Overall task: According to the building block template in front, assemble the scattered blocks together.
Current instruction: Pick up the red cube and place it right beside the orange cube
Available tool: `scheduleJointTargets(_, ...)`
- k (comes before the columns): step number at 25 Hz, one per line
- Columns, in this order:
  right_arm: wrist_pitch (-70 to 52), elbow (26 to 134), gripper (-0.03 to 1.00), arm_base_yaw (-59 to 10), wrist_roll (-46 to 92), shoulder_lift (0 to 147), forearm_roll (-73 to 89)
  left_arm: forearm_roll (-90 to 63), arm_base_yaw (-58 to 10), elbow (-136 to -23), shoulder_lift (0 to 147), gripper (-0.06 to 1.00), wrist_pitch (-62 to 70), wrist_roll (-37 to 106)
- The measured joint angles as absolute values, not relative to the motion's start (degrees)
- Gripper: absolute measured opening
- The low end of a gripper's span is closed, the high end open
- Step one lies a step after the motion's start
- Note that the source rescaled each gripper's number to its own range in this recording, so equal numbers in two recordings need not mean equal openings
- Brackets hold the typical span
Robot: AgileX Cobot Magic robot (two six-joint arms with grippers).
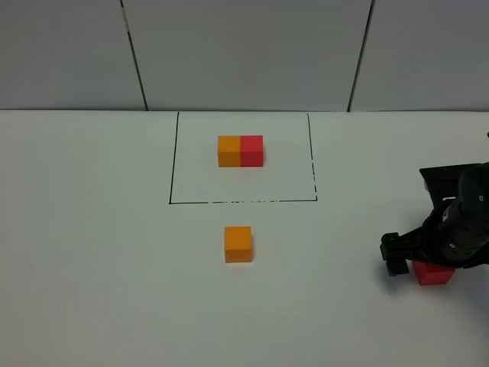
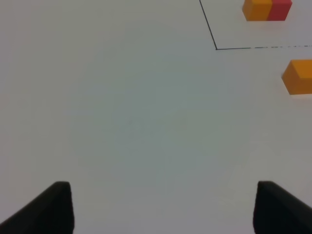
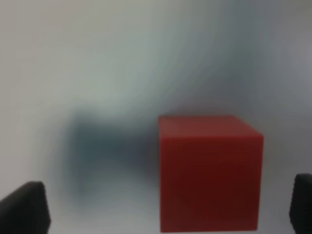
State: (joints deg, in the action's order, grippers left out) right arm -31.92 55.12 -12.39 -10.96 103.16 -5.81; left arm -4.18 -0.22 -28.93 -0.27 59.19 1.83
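Note:
The building block template [image 1: 241, 151] is an orange cube joined to a red cube inside a thin black rectangle at the table's back middle; it also shows in the left wrist view [image 2: 267, 9]. Of the scattered blocks, the orange cube [image 1: 238, 244] [image 2: 298, 76] stands alone in front of the rectangle. The red cube [image 1: 434, 274] [image 3: 209, 173] sits at the right, partly hidden under my right gripper [image 1: 420, 264] [image 3: 163, 209]. That gripper is open, low over the table, its fingers either side of the cube without touching it. My left gripper [image 2: 165, 209] is open over bare table, out of the high view.
The white table [image 1: 92, 252] ends at a grey panelled wall [image 1: 244, 53] behind. The black rectangle's front line [image 1: 243, 202] runs between the template and the loose orange cube.

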Motion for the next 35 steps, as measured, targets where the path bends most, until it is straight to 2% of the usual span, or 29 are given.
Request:
scheduleJointTargets(11,-35.2,59.2,1.0,-10.5,-9.2,105.6,-6.0,-4.2,-0.2,-28.9,-0.3,0.95,59.2,1.8)
scheduleJointTargets(35,-34.8,59.4,1.0,-9.9,-6.8,108.6,-5.4,-4.2,-0.2,-28.9,-0.3,0.94,59.2,1.8)
